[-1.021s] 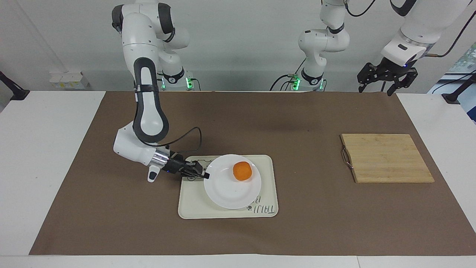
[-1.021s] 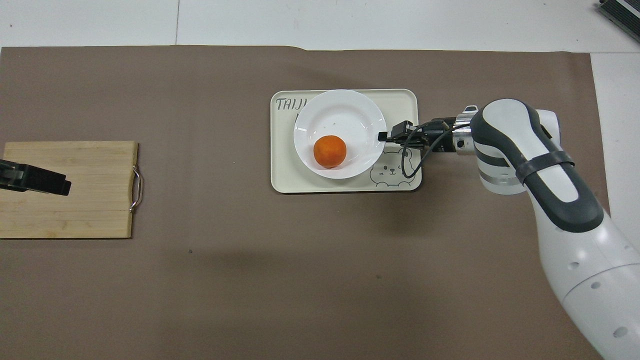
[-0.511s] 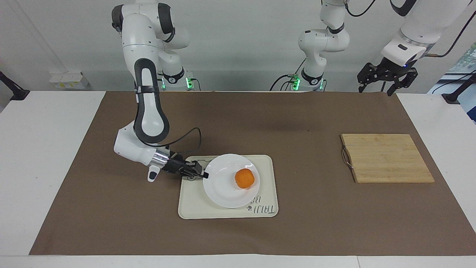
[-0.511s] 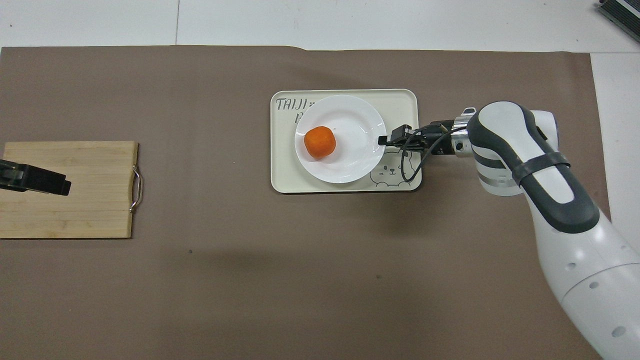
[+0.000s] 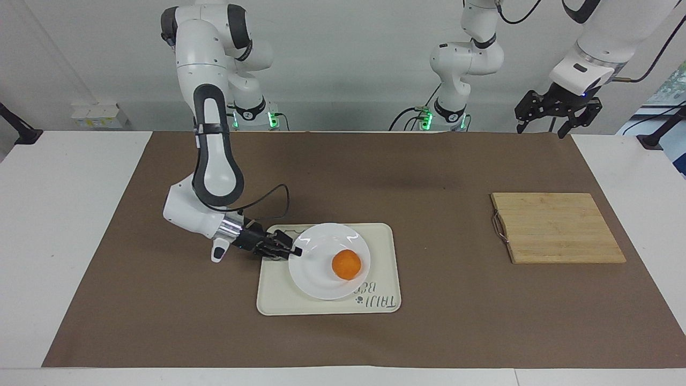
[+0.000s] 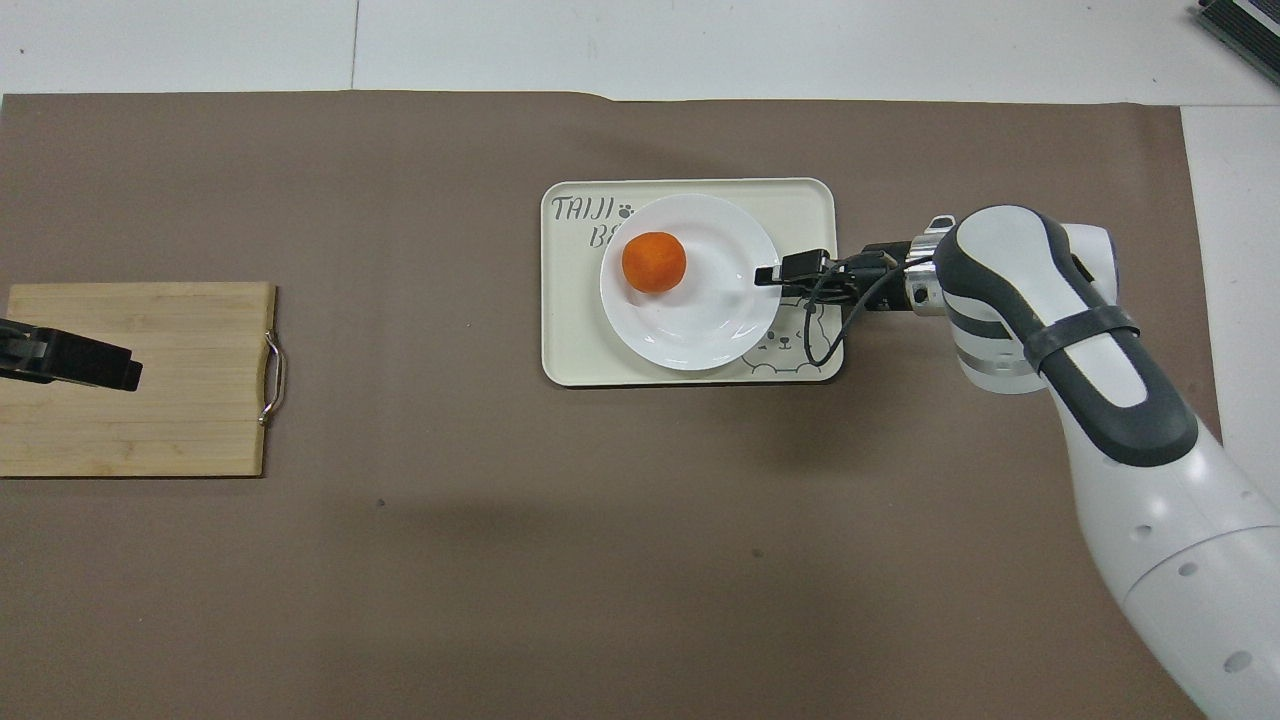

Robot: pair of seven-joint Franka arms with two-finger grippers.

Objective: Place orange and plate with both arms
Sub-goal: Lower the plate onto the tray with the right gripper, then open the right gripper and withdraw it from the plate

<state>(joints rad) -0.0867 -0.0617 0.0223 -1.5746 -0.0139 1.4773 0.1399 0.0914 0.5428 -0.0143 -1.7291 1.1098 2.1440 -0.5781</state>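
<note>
The orange [image 5: 345,265] [image 6: 654,262] lies on the white plate [image 5: 313,280] [image 6: 700,322], on the part of the plate farther from the robots. The plate rests on a cream tray [image 5: 278,300] [image 6: 570,340] in the middle of the table. My right gripper [image 5: 296,251] [image 6: 765,274] is low at the plate's rim, on the side toward the right arm's end of the table. My left gripper [image 5: 540,130] [image 6: 125,372] hangs open and holds nothing, high over the wooden board, where the left arm waits.
A wooden cutting board [image 5: 557,228] [image 6: 140,400] with a metal handle lies toward the left arm's end of the table. A brown mat [image 5: 429,321] covers most of the table. The right arm's cable loops over the tray's corner.
The plate has come down flatter onto the tray and shifted slightly toward the right arm's end. The orange has rolled across the plate, away from the robots. The left arm has not moved.
</note>
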